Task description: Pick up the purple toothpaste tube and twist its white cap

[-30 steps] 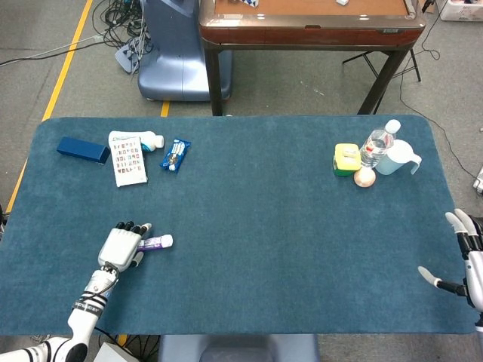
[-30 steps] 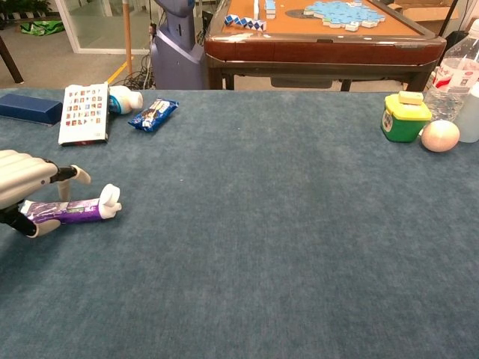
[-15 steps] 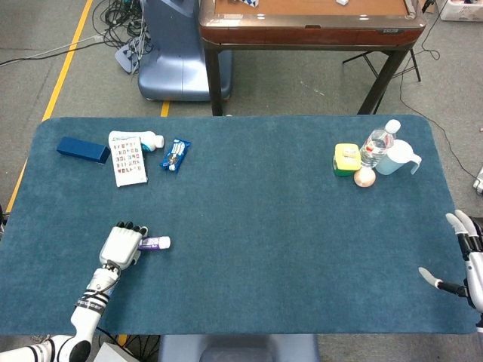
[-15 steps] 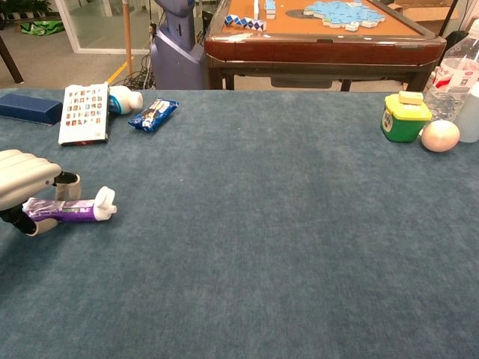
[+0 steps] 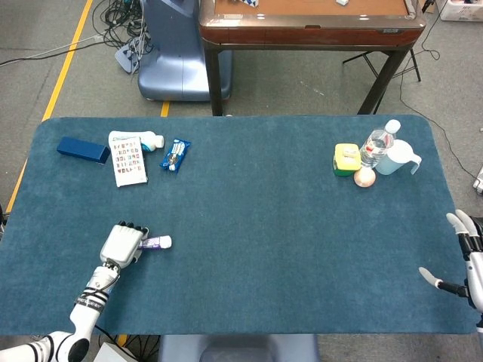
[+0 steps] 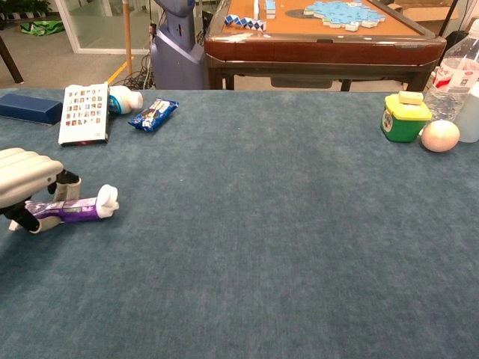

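The purple toothpaste tube (image 5: 153, 243) (image 6: 69, 211) lies low over the blue table near the front left. Its white cap (image 5: 167, 241) (image 6: 109, 200) points right. My left hand (image 5: 122, 244) (image 6: 25, 177) covers the tube's tail end, fingers curled over it and thumb beneath, gripping it. The cap end sticks out free to the right of the hand. My right hand (image 5: 463, 262) hovers at the table's right edge with fingers spread and nothing in it; the chest view does not show it.
Back left hold a dark blue box (image 5: 83, 149), a printed booklet (image 5: 127, 157), a white bottle (image 5: 153, 140) and a blue snack packet (image 5: 175, 154). Back right stand a yellow-green container (image 5: 346, 159), a water bottle (image 5: 375, 145), a pale ball (image 5: 364, 177) and a jug (image 5: 398, 157).
The left hand's fingers have curled down around the tube's tail; one finger that stuck out is now tucked in. The tube shifted only slightly. The right hand stayed put.
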Action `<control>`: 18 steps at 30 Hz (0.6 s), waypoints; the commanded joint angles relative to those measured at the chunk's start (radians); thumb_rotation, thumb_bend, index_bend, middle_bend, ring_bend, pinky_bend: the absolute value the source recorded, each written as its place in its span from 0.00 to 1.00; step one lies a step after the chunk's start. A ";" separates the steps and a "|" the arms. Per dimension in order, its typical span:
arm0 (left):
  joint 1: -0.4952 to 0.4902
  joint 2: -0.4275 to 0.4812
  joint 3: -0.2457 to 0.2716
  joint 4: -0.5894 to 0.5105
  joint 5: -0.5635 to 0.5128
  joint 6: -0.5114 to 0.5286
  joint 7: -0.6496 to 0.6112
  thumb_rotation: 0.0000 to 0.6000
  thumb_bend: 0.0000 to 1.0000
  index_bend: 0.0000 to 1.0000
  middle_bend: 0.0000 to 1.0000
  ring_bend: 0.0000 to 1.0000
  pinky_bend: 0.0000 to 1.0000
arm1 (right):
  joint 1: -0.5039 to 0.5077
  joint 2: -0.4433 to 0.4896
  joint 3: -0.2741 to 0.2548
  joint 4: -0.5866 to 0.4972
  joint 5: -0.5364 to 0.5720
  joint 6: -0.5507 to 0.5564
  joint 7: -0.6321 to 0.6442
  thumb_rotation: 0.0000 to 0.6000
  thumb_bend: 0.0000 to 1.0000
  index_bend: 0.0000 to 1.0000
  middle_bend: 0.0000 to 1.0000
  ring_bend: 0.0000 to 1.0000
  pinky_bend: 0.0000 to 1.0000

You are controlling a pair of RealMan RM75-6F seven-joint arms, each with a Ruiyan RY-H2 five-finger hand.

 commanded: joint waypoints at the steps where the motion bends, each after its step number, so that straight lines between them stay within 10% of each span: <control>1: -0.005 0.012 0.005 0.019 0.043 0.000 -0.064 1.00 0.36 0.52 0.60 0.42 0.36 | 0.002 0.000 0.002 -0.002 -0.004 0.002 -0.003 0.89 0.00 0.00 0.06 0.00 0.00; 18: -0.085 0.198 -0.050 -0.235 0.159 -0.060 -0.395 1.00 0.43 0.57 0.65 0.47 0.43 | 0.191 0.117 0.050 -0.189 -0.215 -0.139 -0.132 0.84 0.06 0.00 0.09 0.00 0.00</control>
